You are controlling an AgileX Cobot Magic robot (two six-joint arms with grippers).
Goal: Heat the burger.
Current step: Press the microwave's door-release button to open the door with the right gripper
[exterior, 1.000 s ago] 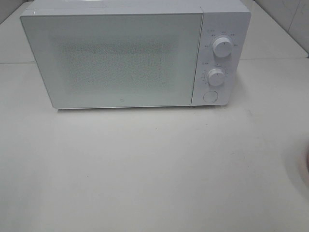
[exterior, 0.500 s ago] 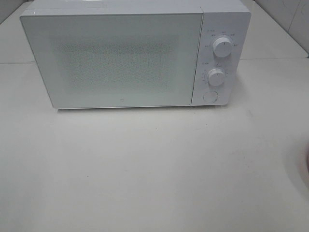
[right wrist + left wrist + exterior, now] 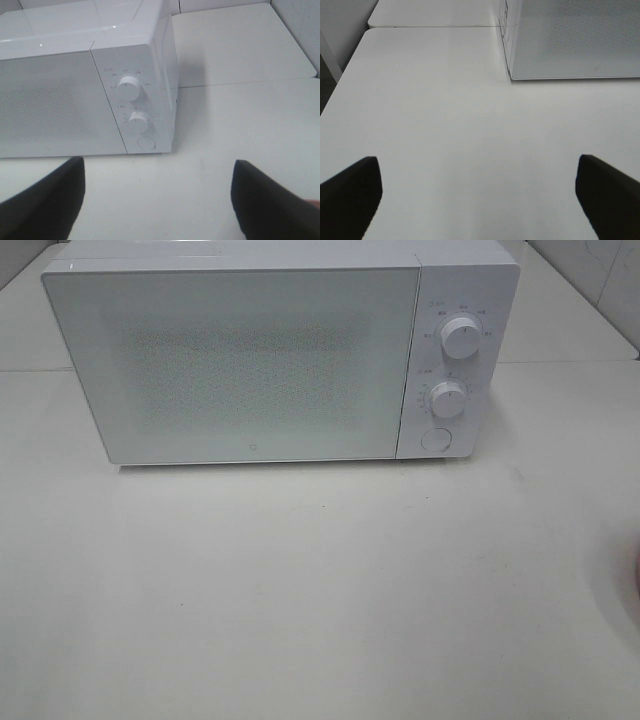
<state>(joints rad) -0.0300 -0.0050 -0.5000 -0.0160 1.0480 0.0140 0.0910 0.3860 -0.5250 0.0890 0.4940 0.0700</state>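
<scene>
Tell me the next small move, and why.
Probably send the right hand to the round button under the dials, which likely releases the door: the microwave door is shut, and that hand is open, empty and facing the panel.

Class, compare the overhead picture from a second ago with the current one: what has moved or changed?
Nothing visibly changed. The microwave sits with its door shut on the white table, and its upper knob and lower knob are turned as before.

Burger out of sight, white microwave standing upright, closed
</scene>
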